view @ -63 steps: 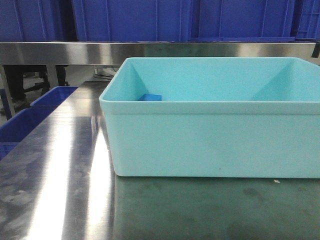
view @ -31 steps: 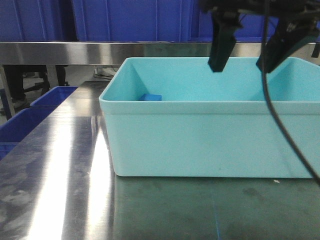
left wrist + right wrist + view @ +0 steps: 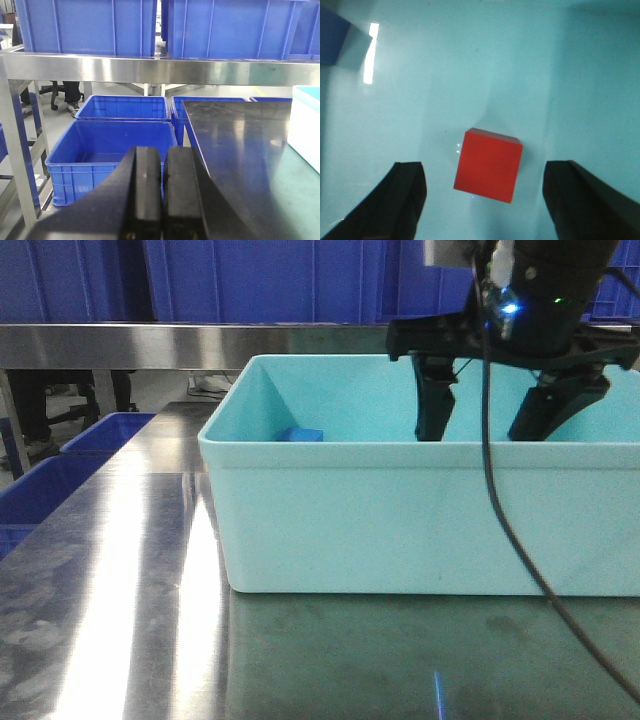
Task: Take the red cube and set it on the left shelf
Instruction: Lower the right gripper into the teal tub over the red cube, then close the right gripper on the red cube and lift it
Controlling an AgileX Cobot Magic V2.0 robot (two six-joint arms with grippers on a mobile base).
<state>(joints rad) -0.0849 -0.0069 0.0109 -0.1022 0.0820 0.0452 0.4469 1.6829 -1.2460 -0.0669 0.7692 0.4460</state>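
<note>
red cube [image 3: 488, 166] unseen behind tub wall [image 3: 420, 520]

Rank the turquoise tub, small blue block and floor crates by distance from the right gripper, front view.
1. Turquoise tub: the right gripper hangs inside it.
2. Small blue block: inside the tub, left end.
3. Floor crates: far left, beside the table.

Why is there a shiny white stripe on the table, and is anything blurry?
Front view: light bounces off the steel table as a bright streak. Right wrist view: a small white glare patch sits on the tub floor; the red cube is sharp, the blue block in the corner looks softer. Left wrist view: the closed fingers are very near and blurred.
</note>
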